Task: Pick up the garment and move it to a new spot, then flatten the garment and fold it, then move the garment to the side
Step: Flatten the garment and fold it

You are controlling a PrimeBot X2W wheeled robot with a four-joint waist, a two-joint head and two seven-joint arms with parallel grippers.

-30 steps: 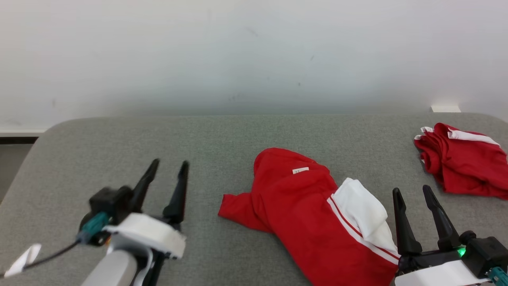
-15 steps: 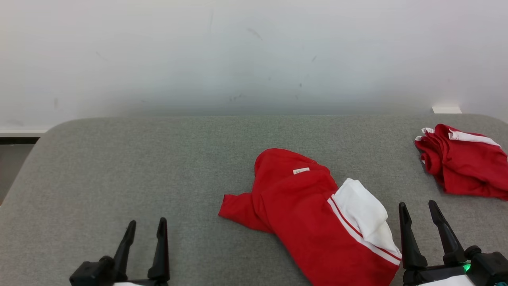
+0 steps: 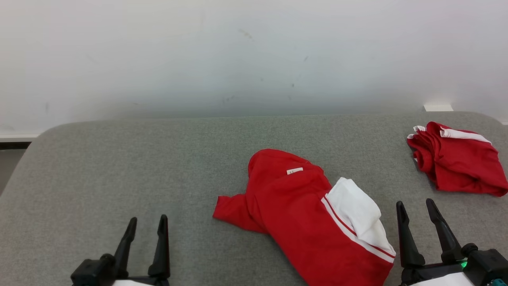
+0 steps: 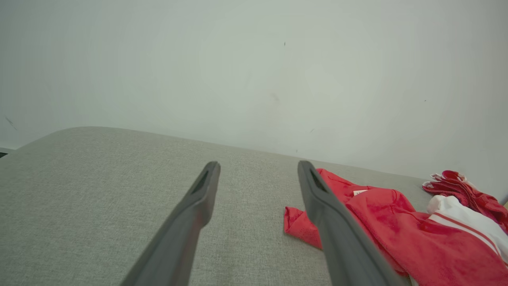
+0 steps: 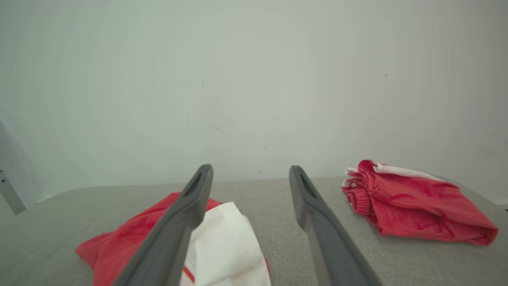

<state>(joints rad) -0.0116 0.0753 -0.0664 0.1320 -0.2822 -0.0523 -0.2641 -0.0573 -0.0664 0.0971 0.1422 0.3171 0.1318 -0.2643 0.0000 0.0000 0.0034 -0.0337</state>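
The near garment (image 3: 293,210) is bright red, with a white panel, thin white stripes and a small white label. The folded garment (image 3: 460,167) at the far right is red with white trim. The table (image 3: 119,167) is flecked grey, the wall (image 3: 158,59) off-white with faint dark specks. The left gripper (image 3: 147,219) and right gripper (image 3: 414,203) are black.

The head view looks forward and down from above the near edge of the grey table (image 3: 119,159), taking in its full width and the white wall (image 3: 254,59) beyond. Each wrist view sits low near that edge, looking along the left gripper (image 4: 258,165) or right gripper (image 5: 251,167) toward the wall. All three share the crumpled red garment (image 3: 293,214) and the folded red bundle (image 3: 460,167) at far right.
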